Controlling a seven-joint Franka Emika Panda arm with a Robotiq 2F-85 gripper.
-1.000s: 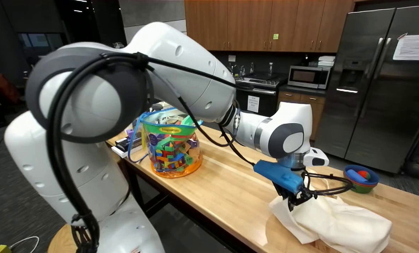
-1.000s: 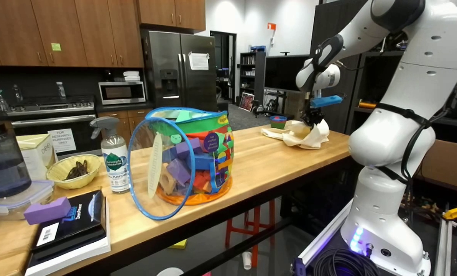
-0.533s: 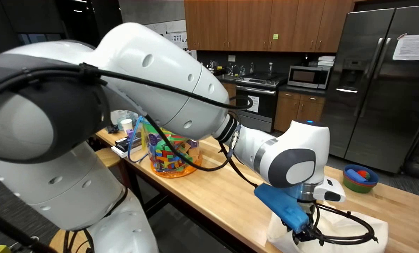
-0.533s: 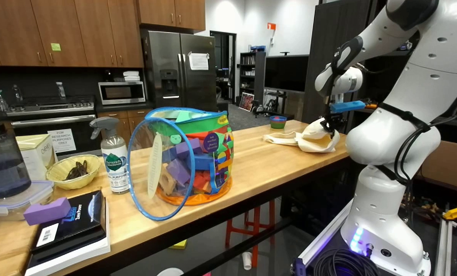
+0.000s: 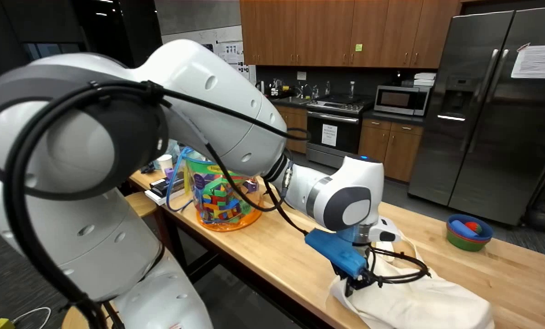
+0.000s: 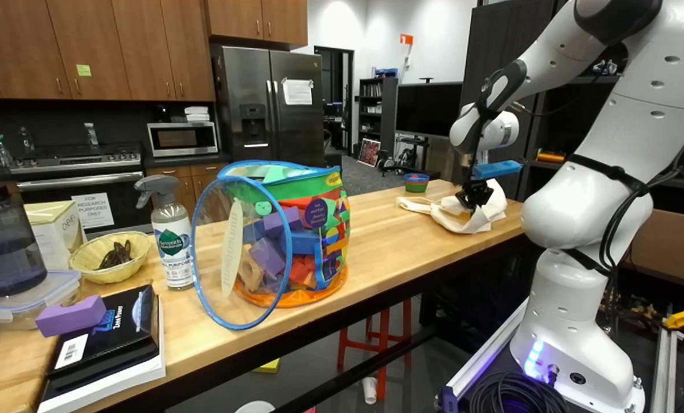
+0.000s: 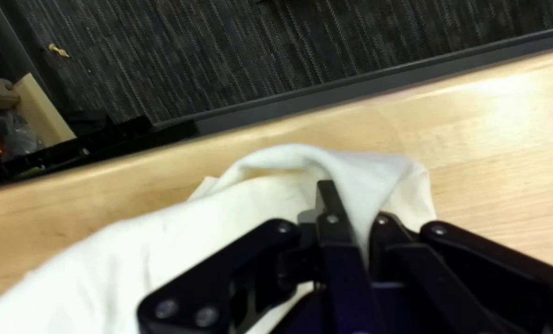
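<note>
Near the far right corner of the tabletop in an exterior view, a white cloth lies crumpled by the long edge on the side of the robot's base. The gripper points down at it, its fingers closed almost together, with a fold of the cloth pinched between their tips. In the wrist view that fold stands close to the tabletop's edge, and most of the cloth spreads off to one side. Near the opposite long edge stand nested bowls, the blue top one holding a red and green ball and a blue object. Well apart, a clear bag of coloured blocks stands beside a spray bottle.
</note>
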